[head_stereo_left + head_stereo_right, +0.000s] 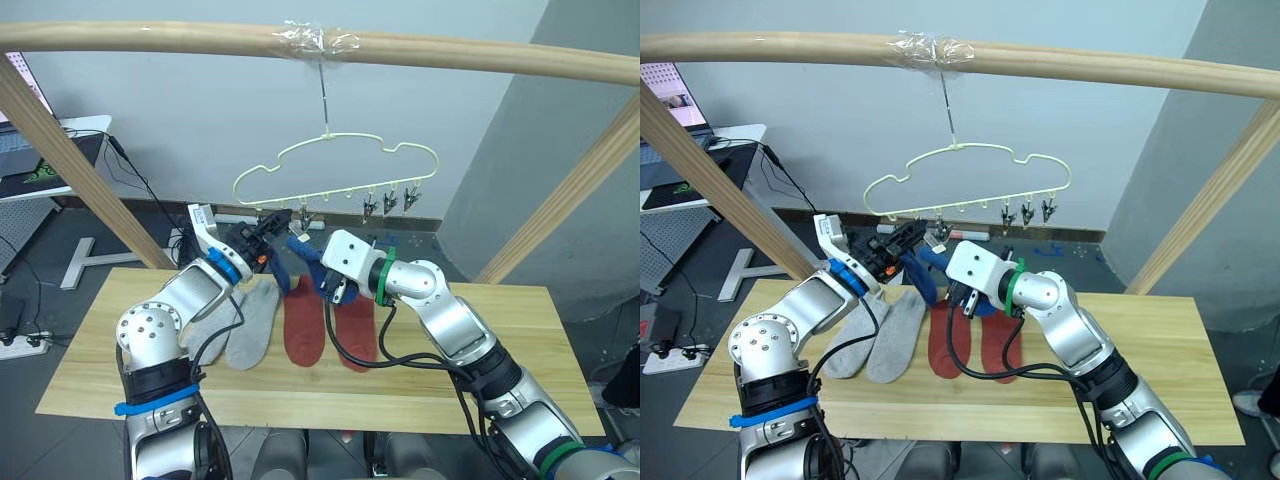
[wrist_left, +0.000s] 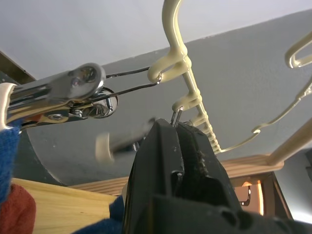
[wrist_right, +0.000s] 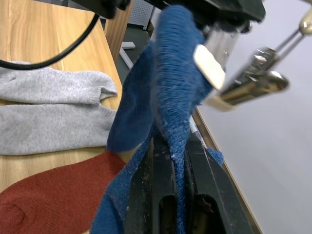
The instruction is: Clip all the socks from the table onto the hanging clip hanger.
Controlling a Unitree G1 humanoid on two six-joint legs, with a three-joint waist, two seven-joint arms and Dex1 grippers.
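Note:
The pale yellow-green clip hanger (image 1: 333, 136) hangs from the wooden bar. My left gripper (image 1: 272, 226) is raised to its lower left end and shut on the wire handle of a metal clip (image 2: 176, 116). Just beside it, my right gripper (image 3: 179, 161) is shut on a blue sock (image 3: 170, 87), holding it up so its top edge meets a cream-tipped clip (image 3: 210, 62). On the table (image 1: 520, 350) lie two grey socks (image 1: 245, 320) and two rust red socks (image 1: 303, 322). I cannot tell whether the clip grips the sock.
A thick wooden bar frame (image 1: 480, 55) spans the top, with slanted posts on both sides. Three free clips (image 1: 388, 203) hang at the hanger's right end. A small white desk (image 1: 85, 125) stands at the far left, off the table.

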